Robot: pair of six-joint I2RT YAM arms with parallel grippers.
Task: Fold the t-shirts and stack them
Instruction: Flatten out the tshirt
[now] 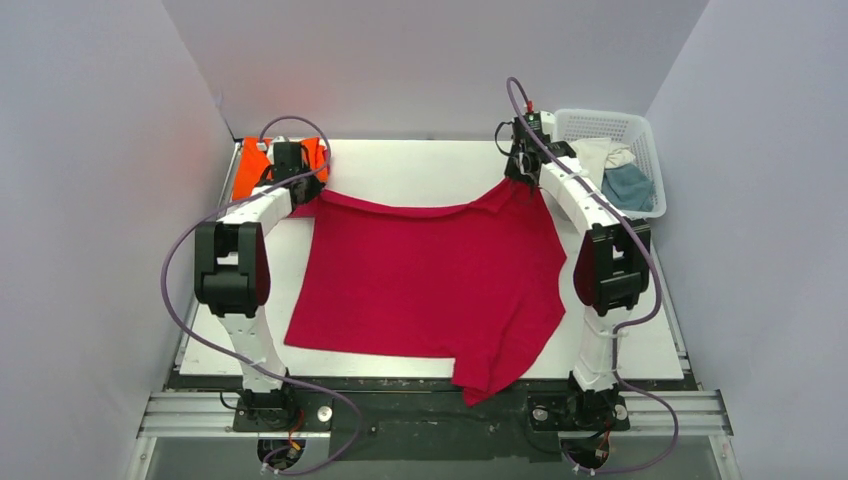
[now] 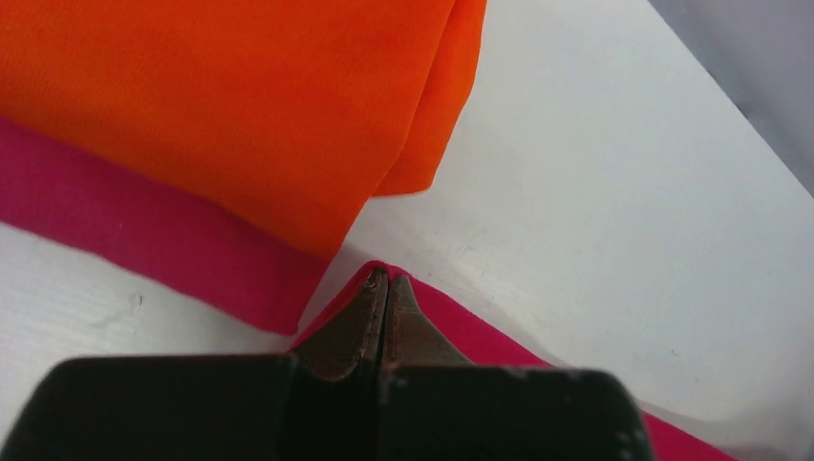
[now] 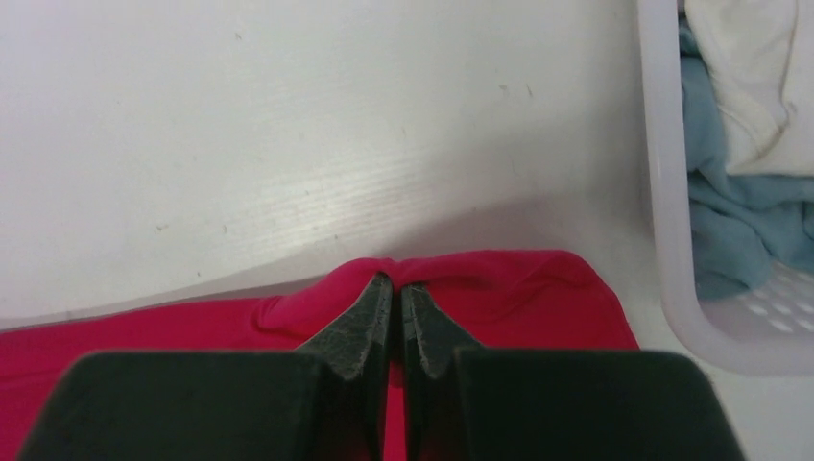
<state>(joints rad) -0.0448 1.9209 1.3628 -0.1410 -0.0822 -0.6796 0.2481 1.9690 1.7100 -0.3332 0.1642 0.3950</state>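
The crimson red soft cloth t-shirt [image 1: 430,280] lies spread over the white tabletop [image 1: 420,165]. The left gripper [image 2: 384,279] and right gripper [image 3: 396,280] hold its far corners, jaws closed on thin pinches of cloth. So little fabric could slip free in a lift, and dragging the left corner might rumple the folded orange t-shirt [image 2: 221,96] on the magenta pink t-shirt [image 2: 144,230] just beside it.

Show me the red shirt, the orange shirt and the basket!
red shirt [image 1: 420,280], top view, middle of the spread cloth.
orange shirt [image 2: 221,96], left wrist view, its flat top.
basket [image 1: 600,124], top view, far wall.
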